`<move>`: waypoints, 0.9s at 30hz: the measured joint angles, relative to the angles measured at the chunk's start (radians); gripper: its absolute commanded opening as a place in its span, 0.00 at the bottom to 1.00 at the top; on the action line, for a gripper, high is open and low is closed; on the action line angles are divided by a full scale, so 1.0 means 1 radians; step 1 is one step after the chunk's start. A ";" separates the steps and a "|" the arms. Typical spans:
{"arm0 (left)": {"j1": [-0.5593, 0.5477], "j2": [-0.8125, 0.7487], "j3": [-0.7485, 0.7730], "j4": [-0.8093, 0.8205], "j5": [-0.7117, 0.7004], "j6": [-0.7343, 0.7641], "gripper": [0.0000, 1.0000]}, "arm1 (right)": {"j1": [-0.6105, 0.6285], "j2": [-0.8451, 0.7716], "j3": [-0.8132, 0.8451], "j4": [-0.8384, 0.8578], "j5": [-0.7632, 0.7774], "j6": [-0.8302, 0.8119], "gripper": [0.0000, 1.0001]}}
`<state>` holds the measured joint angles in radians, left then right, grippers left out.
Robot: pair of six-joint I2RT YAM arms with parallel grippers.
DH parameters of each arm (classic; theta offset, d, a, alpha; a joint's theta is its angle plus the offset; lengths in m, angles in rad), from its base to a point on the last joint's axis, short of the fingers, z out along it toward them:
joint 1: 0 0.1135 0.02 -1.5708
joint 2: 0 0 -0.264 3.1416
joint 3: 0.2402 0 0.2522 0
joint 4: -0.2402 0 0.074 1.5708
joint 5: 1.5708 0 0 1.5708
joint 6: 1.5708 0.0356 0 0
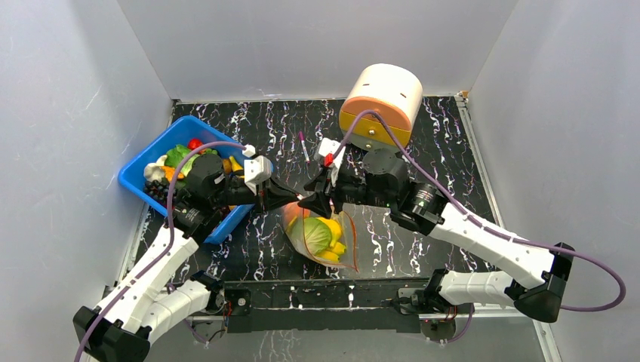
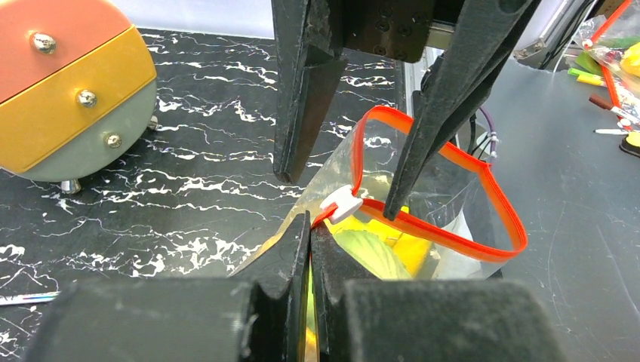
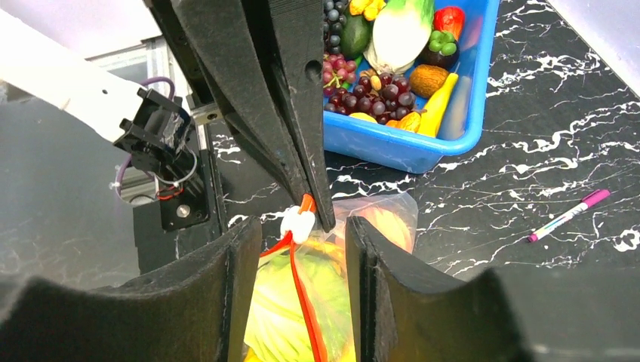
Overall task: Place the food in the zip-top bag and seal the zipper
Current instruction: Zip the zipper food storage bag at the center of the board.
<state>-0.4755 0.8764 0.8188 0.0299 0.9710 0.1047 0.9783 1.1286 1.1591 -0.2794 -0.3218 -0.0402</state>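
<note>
Left hand point(image 2: 310, 226) is pressed together, pinching the zipper point(image 2: 503, 204) just beside its white slider point(image 2: 346, 204). Right hand point(image 3: 302, 226) is spread, astride that slider. The zip-top bag point(image 1: 343, 226) lies on the table point(image 1: 249, 253) between both arms, mouth open, holding green cabbage point(image 1: 313, 234) and yellow bananas point(image 1: 332, 226).

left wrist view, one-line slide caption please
Left gripper pinches the zip-top bag by its white slider; the open right gripper straddles the unsealed zipper.

Crowded centre, open back.
Blocked over the zip-top bag point(image 1: 324, 241) by left gripper point(image 2: 310, 222) and right gripper point(image 3: 300, 226), tip to tip; hemmed left by the blue bin point(image 1: 128, 181), back right by the round tin point(image 1: 381, 102); passable across table point(image 1: 264, 124) between.
</note>
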 measured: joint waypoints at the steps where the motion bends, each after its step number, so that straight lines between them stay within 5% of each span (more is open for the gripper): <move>1: 0.000 0.000 0.000 -0.001 -0.003 0.000 0.00 | 0.003 0.004 0.002 0.001 0.011 0.009 0.38; 7: 0.000 0.004 0.000 -0.001 -0.022 -0.005 0.00 | 0.027 0.026 0.010 0.014 0.075 0.031 0.25; 13: 0.000 0.013 0.004 -0.003 -0.044 -0.019 0.00 | 0.045 0.032 0.010 0.008 0.139 0.012 0.00; 27: -0.010 0.018 0.025 -0.003 -0.037 -0.066 0.00 | 0.051 -0.029 0.010 -0.064 0.169 -0.082 0.00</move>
<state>-0.4854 0.8948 0.8436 0.0265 0.9344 0.0383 1.0294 1.0992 1.1687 -0.3431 -0.1524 -0.1223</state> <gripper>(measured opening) 0.007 0.076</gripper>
